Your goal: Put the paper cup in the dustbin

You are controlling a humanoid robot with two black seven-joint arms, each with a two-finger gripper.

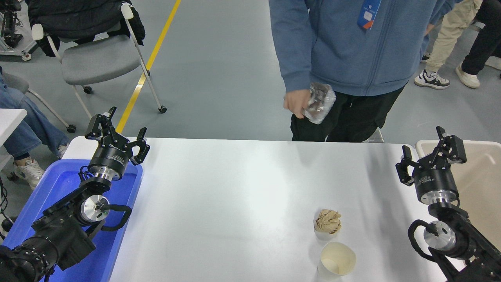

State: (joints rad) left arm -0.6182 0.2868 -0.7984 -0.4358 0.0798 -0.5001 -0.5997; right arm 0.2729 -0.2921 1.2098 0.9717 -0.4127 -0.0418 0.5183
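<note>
The paper cup [337, 259] is standing upright near the table's near edge, right of centre, its mouth facing up and showing a cream interior that looks empty. It is likely to be handling as a very light, thin-walled thing that will be crushing or tipping under a hard squeeze, so a gentle pinch across the rolled rim, or around the upper wall, seems the safest hold. Just beyond it, near but seemingly apart, a crumpled brown paper ball [328, 221] is lying on the white table [235, 203]. The right gripper [429, 152] is hovering well to the cup's right, fingers spread and holding nothing, over the table's right edge beside the dustbin [479, 188], whose cream wall and pale rim are showing at the picture's right. The left gripper [116, 134] is parked at the lower left above a blue tray [54, 188], likewise spread and empty. Small white lettering is showing on both gripper bodies, too small to read. At the far side a person in a blue jacket is holding a crumpled clear plastic bottle [319, 102].
</note>
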